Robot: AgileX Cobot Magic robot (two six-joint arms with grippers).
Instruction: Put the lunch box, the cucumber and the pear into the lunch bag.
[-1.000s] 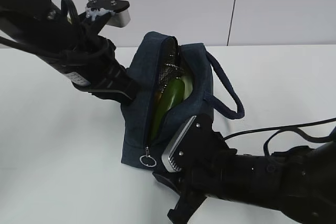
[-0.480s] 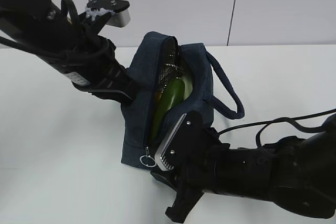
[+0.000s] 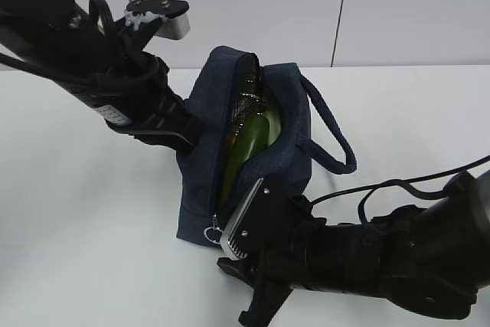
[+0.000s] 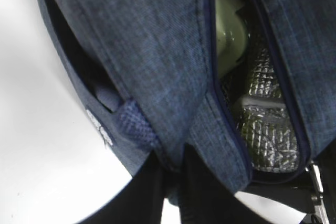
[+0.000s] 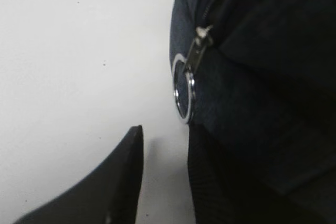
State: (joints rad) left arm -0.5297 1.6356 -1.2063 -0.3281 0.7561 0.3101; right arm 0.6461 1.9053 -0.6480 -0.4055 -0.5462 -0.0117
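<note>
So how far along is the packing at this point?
Looks done: the cucumber sits inside the open lunch bag, and a pale green lid, probably the lunch box, shows inside too. The pear isn't visible. In hand: left gripper pinches the bag's edge; right gripper sits open beside the zipper ring. Left: apparently zipping.

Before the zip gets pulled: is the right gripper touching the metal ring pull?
Apart: right wrist view shows the open right gripper below the metal ring pull, a gap between.

matt denim-like cloth lunch bag (image 3: 253, 166), crinkled silvery lining (image 4: 265, 129)
</note>
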